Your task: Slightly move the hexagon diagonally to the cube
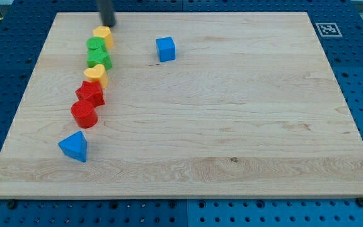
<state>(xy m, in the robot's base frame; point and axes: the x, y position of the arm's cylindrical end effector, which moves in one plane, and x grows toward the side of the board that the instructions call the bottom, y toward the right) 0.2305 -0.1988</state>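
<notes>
A yellow hexagon (104,36) lies near the view's top left, at the upper end of a line of blocks. A blue cube (166,48) stands alone to its right and slightly lower. My tip (109,26) is just above the hexagon's upper right edge, touching it or nearly so. The rod rises out of the view's top.
Below the hexagon the line runs down-left: a green cylinder (95,45), a green star (99,60), a yellow heart (96,74), a red star (90,93), a red cylinder (84,115). A blue triangular block (74,146) lies apart, lower left. The wooden board (244,126) sits on a blue perforated table.
</notes>
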